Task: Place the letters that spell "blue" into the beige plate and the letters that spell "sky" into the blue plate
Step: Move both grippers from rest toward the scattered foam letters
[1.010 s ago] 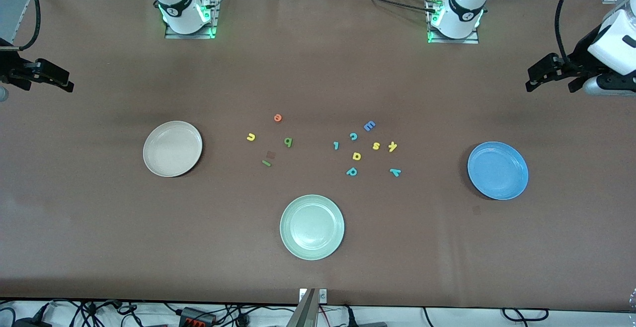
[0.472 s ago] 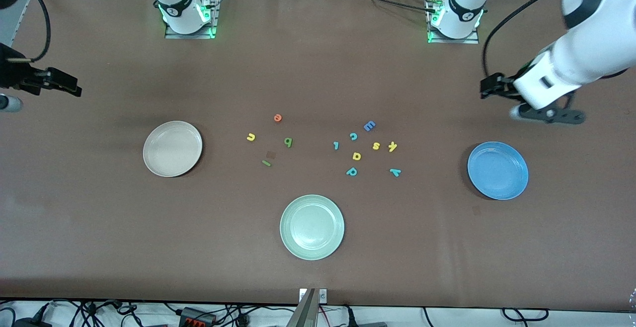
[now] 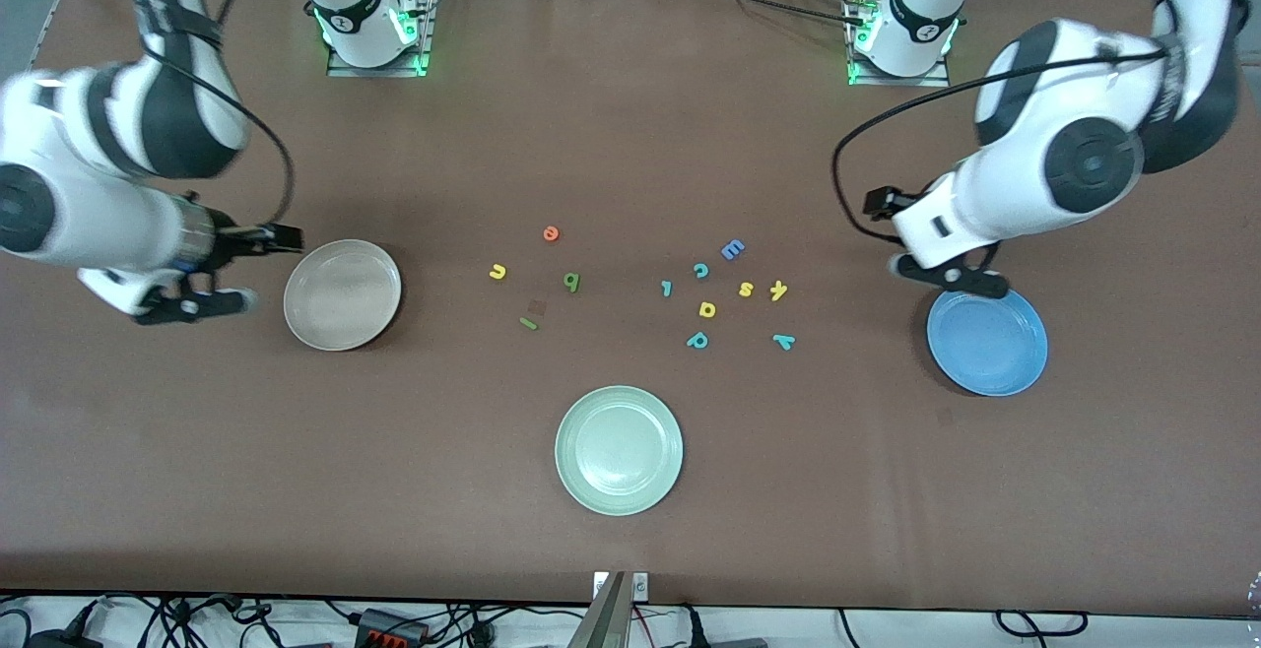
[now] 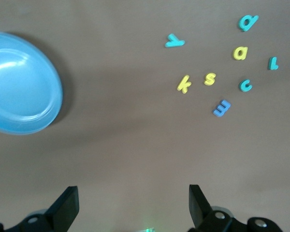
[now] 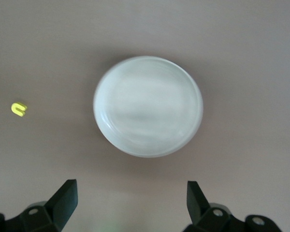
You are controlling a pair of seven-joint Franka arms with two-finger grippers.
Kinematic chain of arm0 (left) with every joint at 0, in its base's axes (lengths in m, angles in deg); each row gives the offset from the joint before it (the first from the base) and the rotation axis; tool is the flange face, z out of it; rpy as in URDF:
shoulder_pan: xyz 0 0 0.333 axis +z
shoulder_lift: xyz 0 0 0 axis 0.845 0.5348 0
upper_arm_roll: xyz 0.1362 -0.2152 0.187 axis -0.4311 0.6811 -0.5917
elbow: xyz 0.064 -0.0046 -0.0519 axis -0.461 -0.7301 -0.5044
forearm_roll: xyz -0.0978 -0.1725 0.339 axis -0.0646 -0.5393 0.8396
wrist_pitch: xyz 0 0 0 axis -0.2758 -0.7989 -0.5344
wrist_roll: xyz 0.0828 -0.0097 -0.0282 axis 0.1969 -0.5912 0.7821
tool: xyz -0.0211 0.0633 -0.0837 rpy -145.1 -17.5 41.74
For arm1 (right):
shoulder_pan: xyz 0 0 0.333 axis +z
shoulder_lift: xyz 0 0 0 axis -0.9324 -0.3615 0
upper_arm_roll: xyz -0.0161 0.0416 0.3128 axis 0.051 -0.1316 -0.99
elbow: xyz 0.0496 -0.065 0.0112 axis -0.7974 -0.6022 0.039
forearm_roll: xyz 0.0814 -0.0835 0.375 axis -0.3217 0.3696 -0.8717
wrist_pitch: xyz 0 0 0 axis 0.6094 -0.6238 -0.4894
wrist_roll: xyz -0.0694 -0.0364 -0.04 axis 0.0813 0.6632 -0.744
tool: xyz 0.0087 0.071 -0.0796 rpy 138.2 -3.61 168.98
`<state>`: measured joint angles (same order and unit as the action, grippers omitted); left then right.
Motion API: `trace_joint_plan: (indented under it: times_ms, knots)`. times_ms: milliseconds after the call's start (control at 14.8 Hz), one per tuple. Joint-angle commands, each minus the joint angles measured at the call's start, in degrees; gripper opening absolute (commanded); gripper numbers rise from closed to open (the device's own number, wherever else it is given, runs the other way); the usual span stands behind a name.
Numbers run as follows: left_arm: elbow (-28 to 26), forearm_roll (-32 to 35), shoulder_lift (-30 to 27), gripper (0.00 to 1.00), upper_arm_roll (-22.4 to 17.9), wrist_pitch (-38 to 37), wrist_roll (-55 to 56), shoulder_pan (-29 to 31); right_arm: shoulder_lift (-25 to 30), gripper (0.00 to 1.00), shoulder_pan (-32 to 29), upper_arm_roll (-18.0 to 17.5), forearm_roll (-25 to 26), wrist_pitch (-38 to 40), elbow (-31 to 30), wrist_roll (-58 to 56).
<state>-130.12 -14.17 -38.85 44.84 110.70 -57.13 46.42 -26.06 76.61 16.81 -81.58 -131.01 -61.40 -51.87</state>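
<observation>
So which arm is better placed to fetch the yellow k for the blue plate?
Probably the left. The left gripper, fingers open and empty, hangs beside the blue plate, near the yellow k. The right gripper hangs beside the beige plate.

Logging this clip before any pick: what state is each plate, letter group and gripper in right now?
beige plate: empty, upright.
blue plate: empty, upright.
pale green plate: empty.
"blue" letters, u, b, e, l: loose on the table.
"sky" letters, s, k, y: loose on the table.
left gripper: open, holding nothing, beside the blue plate.
right gripper: open, holding nothing, beside the beige plate.
</observation>
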Motion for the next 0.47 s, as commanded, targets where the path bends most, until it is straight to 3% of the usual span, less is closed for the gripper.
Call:
trace_joint_plan:
  times_ms: [0, 404]
  knots:
    - [2.30, 1.30, 5.51, 1.00, -0.39, 5.14, -5.71, -2.37, 0.46, 1.00, 4.75, 0.26, -0.55, -9.00, -6.46, 4.65]
    - [3.10, 1.47, 15.62, 1.00, -0.48, 19.57, -14.16, -3.16, -1.03, 1.00, 12.31, 0.26, -4.32, -12.53, -10.60, 25.15]
